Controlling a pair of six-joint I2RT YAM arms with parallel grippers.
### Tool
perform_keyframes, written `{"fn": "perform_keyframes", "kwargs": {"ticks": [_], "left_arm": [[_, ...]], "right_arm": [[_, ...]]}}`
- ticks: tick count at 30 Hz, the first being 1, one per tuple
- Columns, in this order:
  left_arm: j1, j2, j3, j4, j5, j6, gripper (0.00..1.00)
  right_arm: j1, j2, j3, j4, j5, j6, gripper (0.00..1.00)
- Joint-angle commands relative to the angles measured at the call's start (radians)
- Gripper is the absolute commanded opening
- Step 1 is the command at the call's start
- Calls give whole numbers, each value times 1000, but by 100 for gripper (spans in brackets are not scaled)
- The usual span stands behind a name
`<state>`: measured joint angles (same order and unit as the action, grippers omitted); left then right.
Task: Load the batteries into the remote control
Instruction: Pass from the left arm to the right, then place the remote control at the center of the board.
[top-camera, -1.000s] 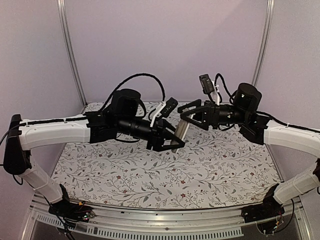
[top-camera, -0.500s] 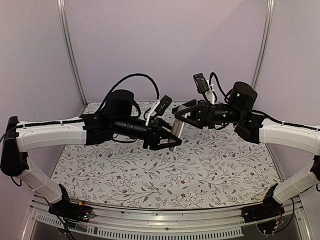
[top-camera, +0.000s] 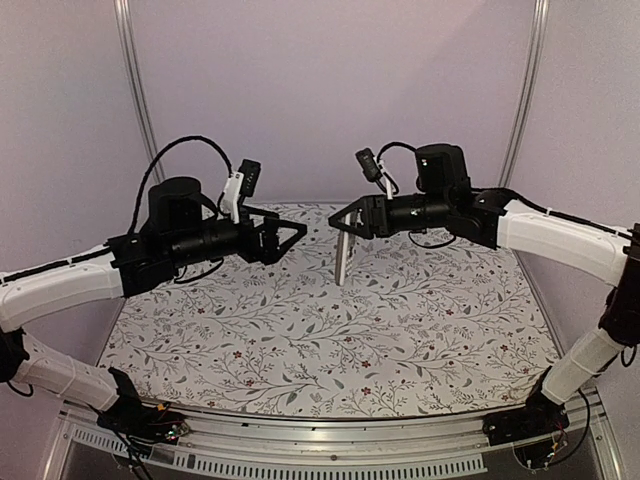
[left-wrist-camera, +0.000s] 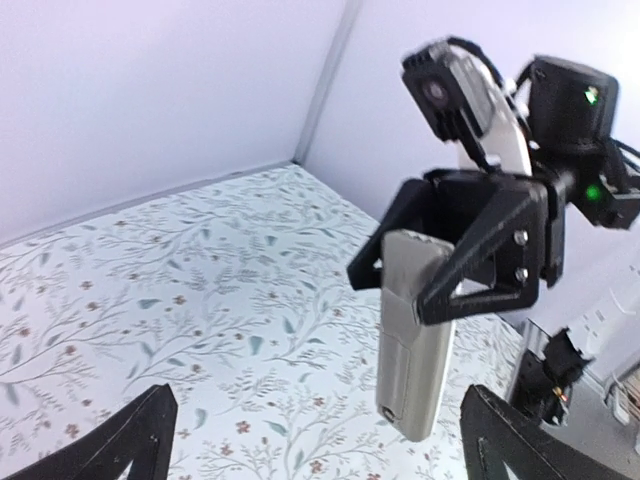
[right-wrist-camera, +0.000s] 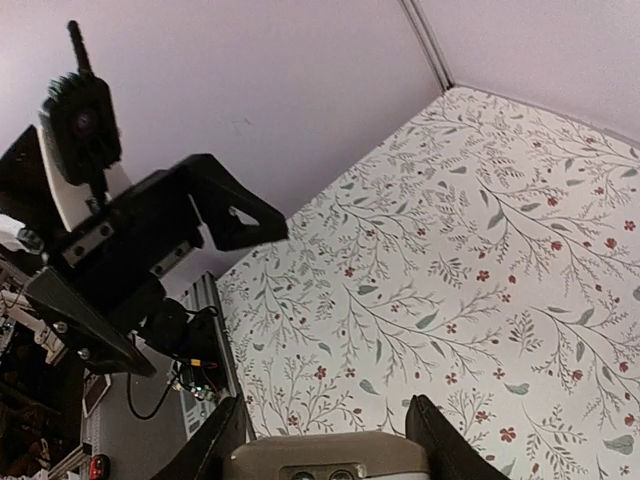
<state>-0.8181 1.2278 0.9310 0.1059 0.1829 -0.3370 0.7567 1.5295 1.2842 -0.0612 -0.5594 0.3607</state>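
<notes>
Holding the remote (top-camera: 343, 255) aloft
Top: right jaws are grasping the remote's upper end above the surface (top-camera: 400, 330); left jaws are standing released, apart. Left wrist: remote is hanging upright. Right wrist: its end is showing between fingers (right-wrist-camera: 437, 440).

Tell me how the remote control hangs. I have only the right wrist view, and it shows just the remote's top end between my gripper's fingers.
Observer: The right gripper holds the remote control by its top end. The rest hangs nearly upright below it.
Operator: Does its lower end touch the table?
Observer: In the left wrist view the lower end appears to hang free, above the table.
Operator: Which side faces the left gripper?
Observer: A plain grey-tan side. No buttons show on it.
</notes>
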Motion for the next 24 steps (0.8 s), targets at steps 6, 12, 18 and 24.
{"fn": "perform_keyframes", "kwargs": {"ticks": [6, 12, 18, 24], "left_arm": [[88, 22, 72, -348, -435, -151, 100], [102, 50, 52, -354, -440, -168, 99], [106, 81, 38, -336, -430, -161, 100], [107, 91, 17, -315, -423, -157, 99]], "right_arm": [[7, 429, 434, -667, 317, -212, 19], [29, 648, 632, -847, 440, -286, 21], [29, 826, 762, -920, 494, -316, 25], [30, 945, 861, -941, 523, -322, 28]]}}
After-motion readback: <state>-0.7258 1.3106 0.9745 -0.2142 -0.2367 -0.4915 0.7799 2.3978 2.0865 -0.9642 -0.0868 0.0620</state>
